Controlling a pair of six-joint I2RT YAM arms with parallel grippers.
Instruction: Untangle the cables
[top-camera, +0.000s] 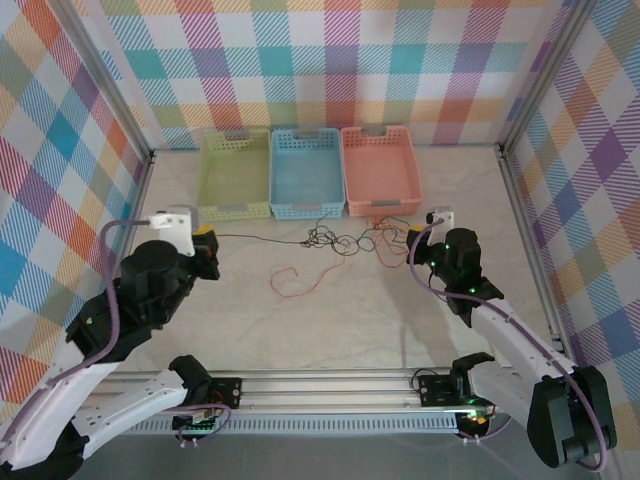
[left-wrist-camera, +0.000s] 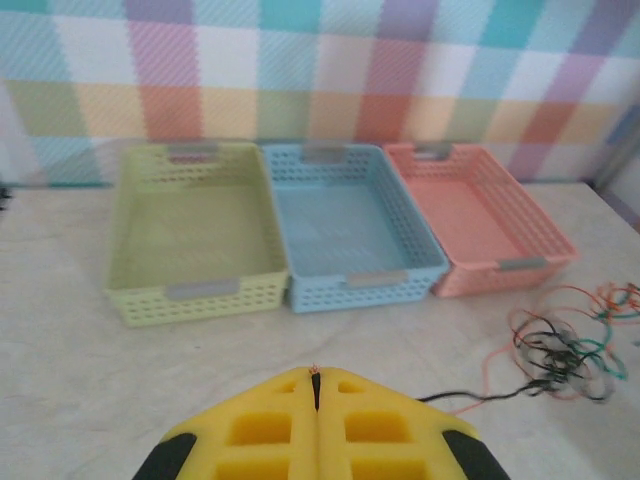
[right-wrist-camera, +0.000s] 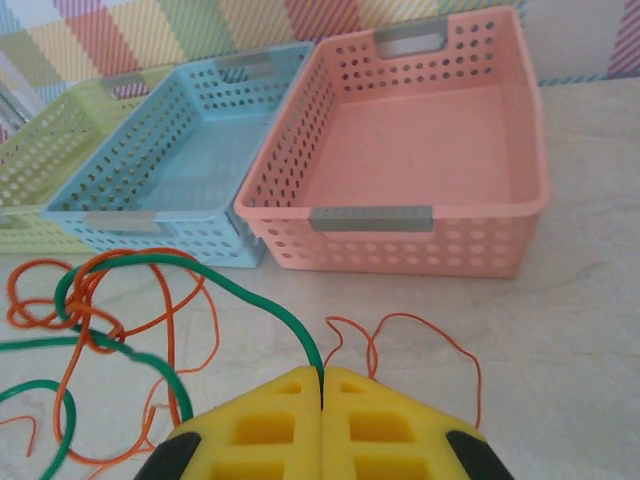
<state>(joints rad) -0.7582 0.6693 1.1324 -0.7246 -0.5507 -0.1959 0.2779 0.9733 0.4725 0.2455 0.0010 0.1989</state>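
Pale tabletop (top-camera: 330, 330): the knot (top-camera: 335, 240) sits between my arms, nearer the right gripper (right-wrist-camera: 322, 385), clamped on the green cable (right-wrist-camera: 270, 310); my left gripper (left-wrist-camera: 316, 385), fingers together, seemingly pinches the taut black cable (top-camera: 260, 237).

1. The left gripper (left-wrist-camera: 316, 376) sits at the bottom edge, its yellow fingers (left-wrist-camera: 260, 430) pressed together with only a thin seam between them.
2. A tiny reddish tip pokes out at the top of that seam.
3. Three baskets stand side by side on the table (left-wrist-camera: 70, 370), in front of a plaid wall (left-wrist-camera: 320, 70): green basket (left-wrist-camera: 190, 292) on the left, blue basket (left-wrist-camera: 365, 285) in the middle, pink basket (left-wrist-camera: 505, 268) on the right. All three look empty.
4. The cables (left-wrist-camera: 565, 355) lie tangled at the right, near the pink basket: orange, black and green strands looped over each other.
5. One dark strand (left-wrist-camera: 480, 393) leads from the tangle across the table to the gripper's right finger.
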